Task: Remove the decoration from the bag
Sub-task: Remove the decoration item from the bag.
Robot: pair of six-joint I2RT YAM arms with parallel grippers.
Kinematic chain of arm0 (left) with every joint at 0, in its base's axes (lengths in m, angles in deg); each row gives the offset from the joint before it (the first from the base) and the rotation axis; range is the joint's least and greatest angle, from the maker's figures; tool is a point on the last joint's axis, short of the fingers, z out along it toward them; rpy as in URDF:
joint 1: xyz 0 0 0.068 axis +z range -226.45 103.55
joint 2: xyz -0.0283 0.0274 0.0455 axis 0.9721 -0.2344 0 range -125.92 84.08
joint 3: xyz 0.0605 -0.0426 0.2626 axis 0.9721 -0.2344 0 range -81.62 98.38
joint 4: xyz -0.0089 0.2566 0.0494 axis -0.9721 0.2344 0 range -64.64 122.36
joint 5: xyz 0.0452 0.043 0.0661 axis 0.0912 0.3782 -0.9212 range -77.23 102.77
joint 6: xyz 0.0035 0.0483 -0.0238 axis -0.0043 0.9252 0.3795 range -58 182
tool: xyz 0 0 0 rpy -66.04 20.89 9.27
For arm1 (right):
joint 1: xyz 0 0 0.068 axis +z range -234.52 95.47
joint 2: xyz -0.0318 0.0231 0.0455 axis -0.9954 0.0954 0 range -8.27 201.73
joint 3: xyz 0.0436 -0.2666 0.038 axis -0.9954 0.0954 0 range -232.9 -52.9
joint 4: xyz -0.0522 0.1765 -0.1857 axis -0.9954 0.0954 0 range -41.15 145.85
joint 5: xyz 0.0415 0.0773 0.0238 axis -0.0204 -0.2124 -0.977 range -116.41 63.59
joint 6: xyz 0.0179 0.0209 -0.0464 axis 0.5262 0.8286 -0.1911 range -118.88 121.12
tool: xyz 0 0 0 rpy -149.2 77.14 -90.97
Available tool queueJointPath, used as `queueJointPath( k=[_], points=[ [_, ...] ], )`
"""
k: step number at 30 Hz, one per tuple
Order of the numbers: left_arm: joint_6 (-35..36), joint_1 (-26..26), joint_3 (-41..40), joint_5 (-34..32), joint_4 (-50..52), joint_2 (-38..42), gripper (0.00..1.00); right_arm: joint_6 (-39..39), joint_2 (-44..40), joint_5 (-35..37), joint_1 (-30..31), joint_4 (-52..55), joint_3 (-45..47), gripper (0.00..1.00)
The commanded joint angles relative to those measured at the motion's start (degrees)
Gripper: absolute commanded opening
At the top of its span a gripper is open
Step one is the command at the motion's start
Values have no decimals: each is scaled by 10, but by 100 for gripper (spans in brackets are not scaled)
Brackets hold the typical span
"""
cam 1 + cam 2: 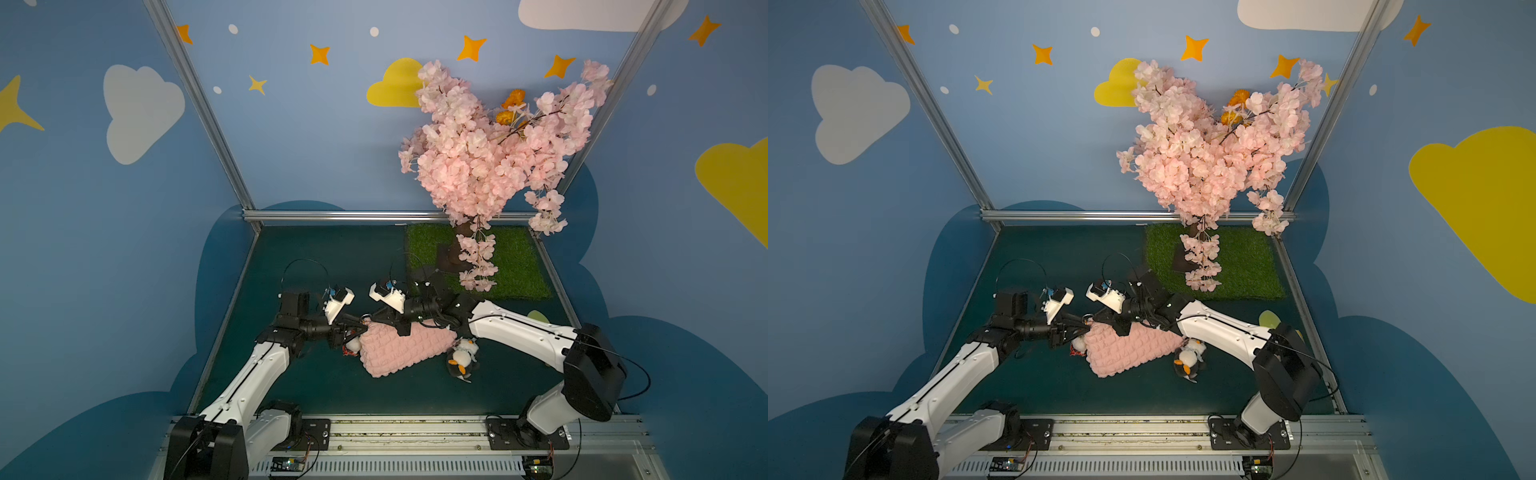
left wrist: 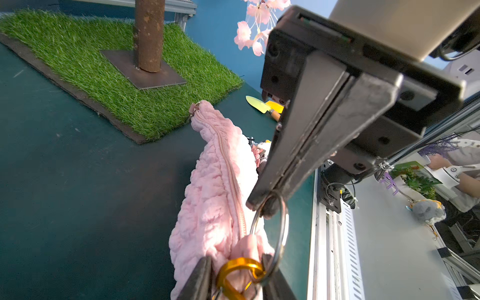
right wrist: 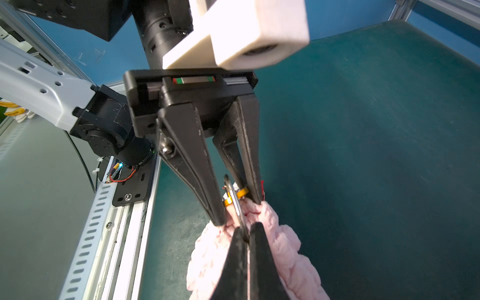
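The bag is held up by its left corner, slantwise over the dark green table, between your two arms and toward the front half. At its right end a penguin charm rests against it. At its left end a small white plush charm sits just beside the corner. Over that left corner your two claws meet. Your right gripper is closed tight, its tips pinching the silver ring, which is threaded through a pink loop at the bag's corner. Your left gripper stands part-way apart with the gold clip between its fingers; whether they squeeze it you cannot tell. The clip is hooked onto the ring. Farther back on the right, the grass mat carries the pink blossom tree.
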Motion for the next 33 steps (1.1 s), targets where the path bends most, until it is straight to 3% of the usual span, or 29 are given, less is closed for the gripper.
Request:
queueJointPath(
  k=[1,14,24,33],
  points=[
    [8,-8,2,20,-8,-7,31,11,-20,-11,-4,-28,5,0],
    [12,-17,-9,1,8,4,34,27,-24,-6,-21,-38,6,0],
    [14,-19,-6,1,11,0,27,36,-31,-6,-26,-46,12,0],
    [11,-16,-5,3,0,-2,13,36,-36,-2,-28,-46,19,0]
  ],
)
